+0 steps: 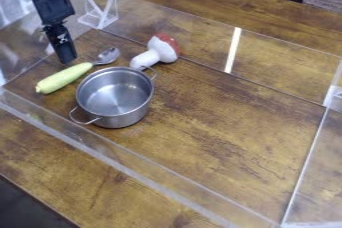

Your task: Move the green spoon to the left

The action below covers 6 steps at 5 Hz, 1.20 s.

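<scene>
One green spoon (76,70) lay on the wooden counter (227,122), at the left of the group of things. Its thick yellow-green handle occupied the lower-left end; its small silver bowl sat at the upper-right end. The long axis ran diagonally — from lower left up to upper right — with the bowl pointing toward the mushroom toy (156,52). The spoon lay flat, just beside the upper-left rim of the pot (115,96); whether it touched that rim could not be told.

One round steel pot stood upright and open at the centre-left of the counter, with a small loop handle at its lower-left edge. Nothing showed inside it.

One mushroom toy, red cap and white stem, lay tipped on its side just above and to the right of the pot, its stem end near the spoon's bowl.

One low clear-walled enclosure (310,162) ran around the working area on the counter.

One black arm ended in one tool (64,52), which hung down at the upper left, just above the middle of the spoon. Its fingers were pressed together — nothing was seen pinched between them, and contact with the spoon could not be made out.
</scene>
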Tool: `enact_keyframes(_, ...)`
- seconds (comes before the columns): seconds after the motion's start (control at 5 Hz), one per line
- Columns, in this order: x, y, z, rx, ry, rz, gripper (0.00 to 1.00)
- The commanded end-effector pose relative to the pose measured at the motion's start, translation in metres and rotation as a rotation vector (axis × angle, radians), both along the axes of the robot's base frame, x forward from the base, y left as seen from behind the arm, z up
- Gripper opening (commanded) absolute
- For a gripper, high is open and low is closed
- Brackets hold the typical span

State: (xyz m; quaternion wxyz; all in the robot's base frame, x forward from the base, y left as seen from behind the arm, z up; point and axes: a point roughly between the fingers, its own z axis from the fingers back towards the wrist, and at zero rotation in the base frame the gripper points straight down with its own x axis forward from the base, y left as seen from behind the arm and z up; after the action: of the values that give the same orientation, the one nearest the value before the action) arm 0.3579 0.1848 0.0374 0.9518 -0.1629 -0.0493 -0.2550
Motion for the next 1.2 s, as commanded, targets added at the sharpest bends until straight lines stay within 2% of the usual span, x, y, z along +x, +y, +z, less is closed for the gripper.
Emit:
enact_keyframes(0.0,-0.0024,0.0126,0.0176,0.030,-0.047,-0.057,0.00)
enact_keyframes(0.2,-0.0057,0.0159,0.0155,0.029,-0.047,-0.122,1.00)
enact_keyframes(0.4,-0.0036,0.0154,0.0141,0.028,-0.046,-0.166,1.00)
enact_keyframes(0.6,-0.0019,0.0125,0.0124,0.026,-0.045,-0.212,0.00)
enact_keyframes(0.8,-0.0021,0.0098,0.0101,0.024,-0.044,-0.221,1.00)
enact_keyframes(1.0,-0.0020,0.0074,0.0079,0.022,-0.042,-0.228,1.00)
